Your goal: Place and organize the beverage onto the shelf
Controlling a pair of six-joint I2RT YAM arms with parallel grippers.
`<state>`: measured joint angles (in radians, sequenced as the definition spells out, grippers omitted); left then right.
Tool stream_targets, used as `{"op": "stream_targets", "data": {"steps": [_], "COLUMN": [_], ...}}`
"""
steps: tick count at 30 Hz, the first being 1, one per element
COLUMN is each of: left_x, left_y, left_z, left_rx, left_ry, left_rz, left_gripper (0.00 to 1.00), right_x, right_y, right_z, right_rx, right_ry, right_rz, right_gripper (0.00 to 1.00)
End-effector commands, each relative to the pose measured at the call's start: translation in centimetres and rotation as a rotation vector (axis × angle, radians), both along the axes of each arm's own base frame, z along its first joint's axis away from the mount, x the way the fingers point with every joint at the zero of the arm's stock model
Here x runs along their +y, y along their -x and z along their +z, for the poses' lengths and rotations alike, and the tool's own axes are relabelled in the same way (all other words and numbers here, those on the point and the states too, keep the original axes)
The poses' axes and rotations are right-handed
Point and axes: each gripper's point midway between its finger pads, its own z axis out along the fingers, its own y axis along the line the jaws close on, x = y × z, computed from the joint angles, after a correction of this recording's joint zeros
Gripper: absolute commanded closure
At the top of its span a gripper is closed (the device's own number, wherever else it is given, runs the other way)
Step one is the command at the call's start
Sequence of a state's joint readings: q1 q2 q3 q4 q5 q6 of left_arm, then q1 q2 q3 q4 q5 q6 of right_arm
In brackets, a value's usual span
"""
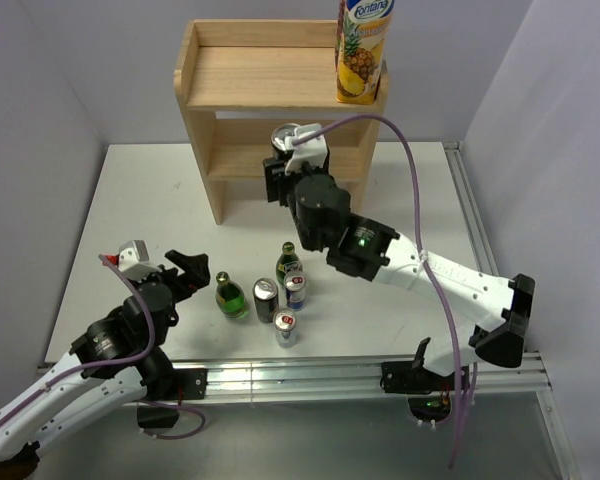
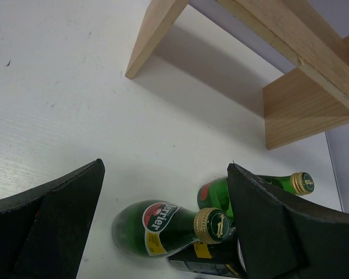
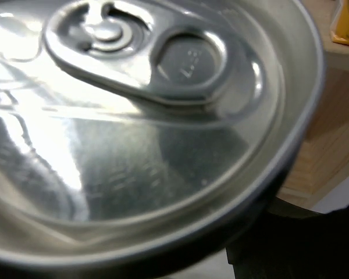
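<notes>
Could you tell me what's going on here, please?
The right gripper holds a can in front of the shelf, level with its lower board. A juice carton already stands on the top board. The left gripper is open beside two green bottles and three more cans on the table.

Left of shelf point(image 1: 250, 78) top free; juice carton point(image 1: 363, 52) blocks right corner.

The top camera is looking down from the near edge over the whole bench point(image 1: 130, 200). The left wrist camera is facing the shelf point(image 2: 302, 104), shared with top; the right wrist camera is sitting tight against a can point(image 3: 151, 133).
</notes>
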<state>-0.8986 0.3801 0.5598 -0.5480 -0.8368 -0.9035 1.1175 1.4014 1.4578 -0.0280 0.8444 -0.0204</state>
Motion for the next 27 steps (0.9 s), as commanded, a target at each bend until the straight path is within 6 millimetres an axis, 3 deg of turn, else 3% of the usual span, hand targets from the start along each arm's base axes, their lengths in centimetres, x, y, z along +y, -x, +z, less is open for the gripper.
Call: {"op": "stream_targets", "data": {"steps": [1,6,12,20,27], "left_x": [0.1,0.2,0.1,0.3,0.1], "left_y": [0.0,0.0,0.0,0.0,0.0], "left_z": [0.6,0.7,0.6,0.6,0.6], "left_rx": [-0.027,-0.03,-0.03,-0.032,-0.029], "left_ry": [0.015,0.019,0.016,0.017,0.014], "left_rz": [0.007,0.006,0.004,0.009,0.007], "left_gripper": [0.06,0.06,0.06,0.06,0.06], "right_x": [-1.6,-3.2,-5.8,-8.3,-9.9], "right_y": [-3.2,-6.6,-10.8,-14.3,-16.4], "right_z": [0.7,-2.8,-5.1,-6.6,-10.2], "right_rx": [-0.005,0.059,0.097,0.099,0.122], "right_ry": [0.041,-0.015,-0.062,-0.133,-0.156], "right_rz": [-0.032,-0.068,-0.125,-0.198,-0.276], "right_gripper": [1.0,1.0,1.0,1.0,1.0]}}
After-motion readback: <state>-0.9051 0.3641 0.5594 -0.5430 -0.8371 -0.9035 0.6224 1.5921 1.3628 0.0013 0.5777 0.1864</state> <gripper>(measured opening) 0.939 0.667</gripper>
